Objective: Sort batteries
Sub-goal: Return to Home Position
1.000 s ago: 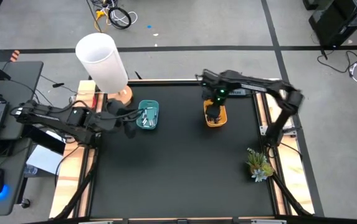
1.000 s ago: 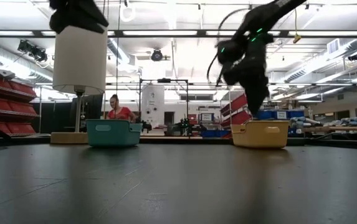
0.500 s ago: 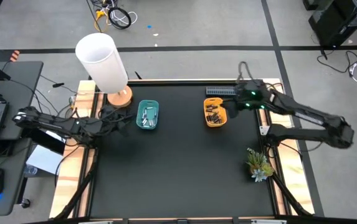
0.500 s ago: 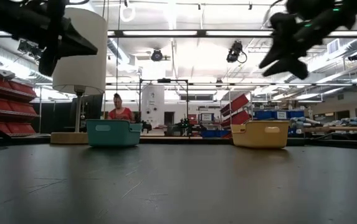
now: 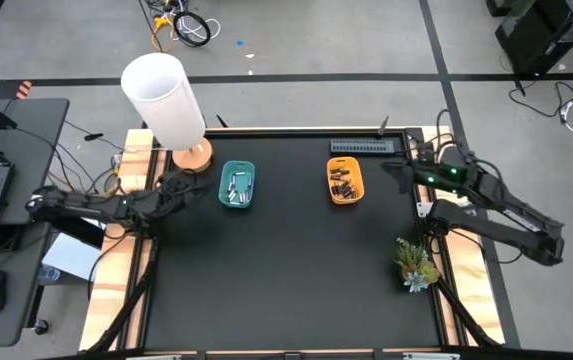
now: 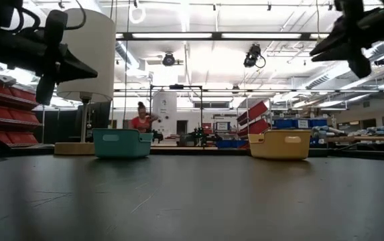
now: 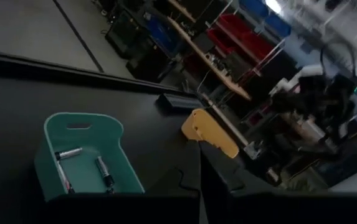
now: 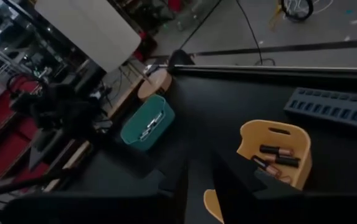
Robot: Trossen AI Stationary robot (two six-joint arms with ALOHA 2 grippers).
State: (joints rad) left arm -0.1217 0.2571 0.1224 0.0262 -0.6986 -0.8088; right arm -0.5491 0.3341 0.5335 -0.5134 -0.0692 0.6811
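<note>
Several whitish-silver batteries (image 7: pixel 69 154) lie in the teal tray (image 5: pixel 237 185). Dark batteries with copper ends (image 8: pixel 278 151) lie in the yellow tray (image 5: pixel 345 182). Both trays stand on the black table near its far edge. My left gripper (image 5: pixel 192 185) hovers left of the teal tray, shut and holding nothing (image 7: pixel 200 180). My right gripper (image 5: pixel 386 168) hovers right of the yellow tray. A narrow gap shows between its fingers (image 8: pixel 198 177), with nothing in it. Both grippers hang well above the table in the low view.
A lamp with a white shade (image 5: pixel 163 98) stands on a wooden base at the far left corner. A grey slotted strip (image 5: pixel 361 147) lies along the far edge. A small plant (image 5: pixel 416 265) sits at the right edge. A person (image 6: pixel 141 120) stands in the room beyond.
My left gripper has drawn back from over the teal tray toward the table's left edge. My right gripper has risen out of the yellow tray and swung toward the table's right edge. The trays and batteries have stayed in place.
</note>
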